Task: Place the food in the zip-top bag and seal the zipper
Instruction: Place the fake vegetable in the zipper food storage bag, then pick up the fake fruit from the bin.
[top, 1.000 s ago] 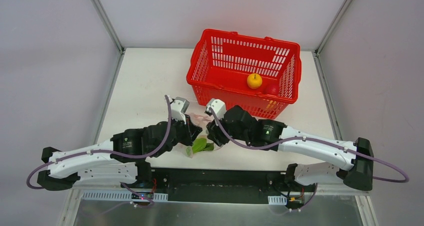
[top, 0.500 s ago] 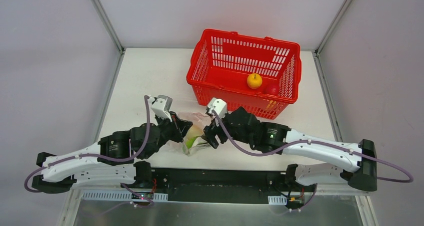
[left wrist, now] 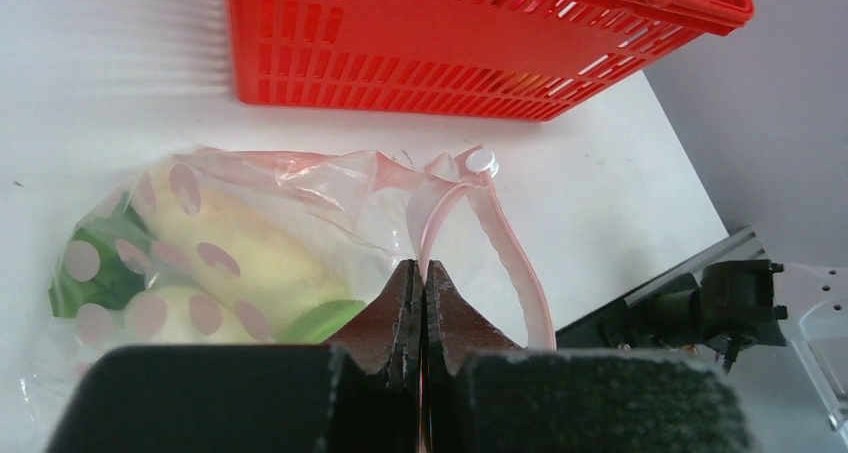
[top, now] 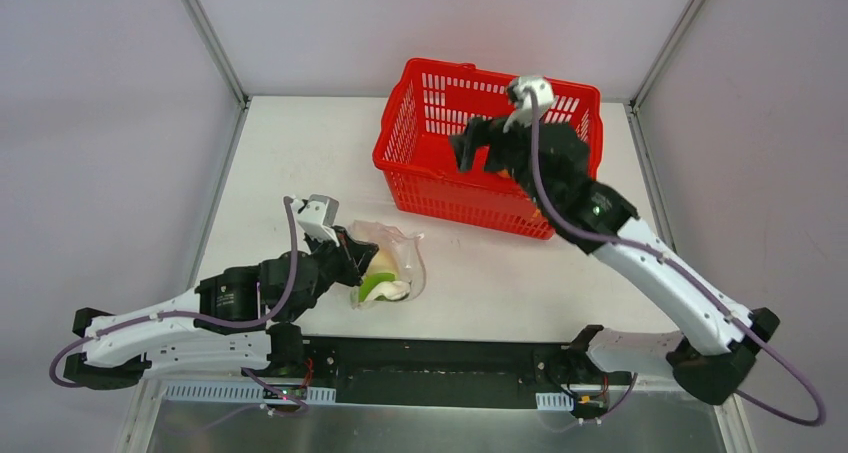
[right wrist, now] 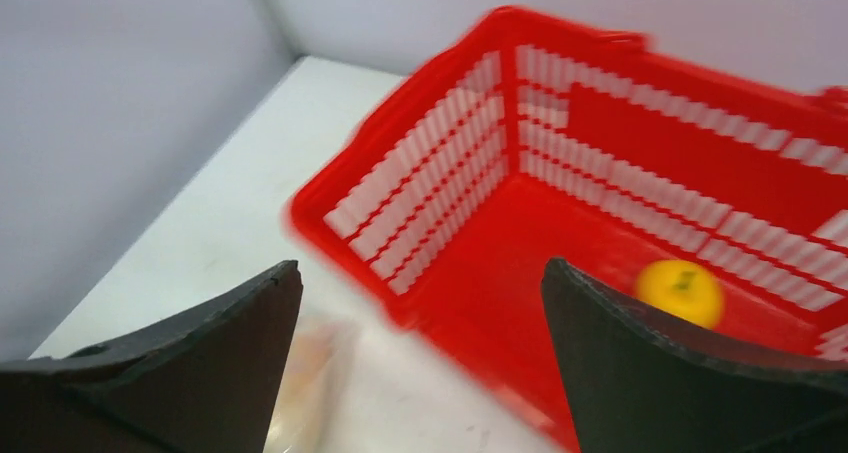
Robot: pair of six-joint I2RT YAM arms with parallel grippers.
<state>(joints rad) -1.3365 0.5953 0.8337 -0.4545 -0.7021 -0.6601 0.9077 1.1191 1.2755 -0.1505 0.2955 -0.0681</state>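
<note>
Bag (top: 400,258): clear crinkly film, lying on the near tabletop (top: 300,153), holding green and pale food (top: 376,287). Its pink ribbed zipper (left wrist: 512,258) curves near-to-far along its right side. Left end effector (left wrist: 421,273) clenched on the bag edge. Right end effector (right wrist: 420,273) released over the red mesh basket (top: 440,188).

I see a bright red basket (top: 455,188) with slotted mesh walls on my white bench (top: 290,163). The ball (right wrist: 681,292) in it is yellow. The zip-top bag (left wrist: 300,198) is clear plastic printed with pale pink dots; its zipper (left wrist: 512,263) is a soft pink strip. Green leafy pieces (left wrist: 100,268) and a creamy yellow piece (left wrist: 255,263) show through. My left arm (top: 160,325) and right arm (top: 665,278) are white with black joints.
</note>
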